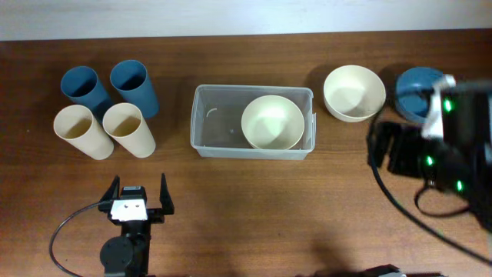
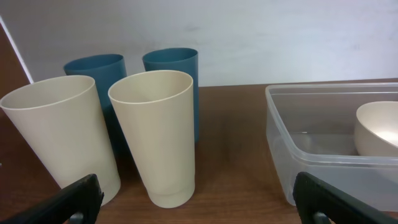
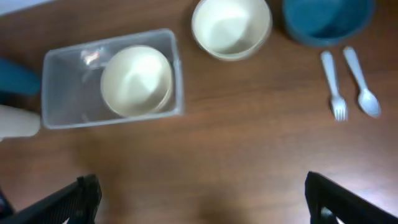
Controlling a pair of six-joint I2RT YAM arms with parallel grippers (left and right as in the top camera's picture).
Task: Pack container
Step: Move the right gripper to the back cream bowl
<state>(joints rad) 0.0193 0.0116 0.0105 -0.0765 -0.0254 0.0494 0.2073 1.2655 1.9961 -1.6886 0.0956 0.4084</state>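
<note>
Clear plastic container point(image 1: 217, 127) holds cream bowl point(image 1: 272, 121), right end.

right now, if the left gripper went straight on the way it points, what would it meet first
Probably the right-hand cream cup, standing just ahead of the left gripper and its open fingers; the container sits off to the side. Depth is uncertain.

no readable text, labels or signs
</note>
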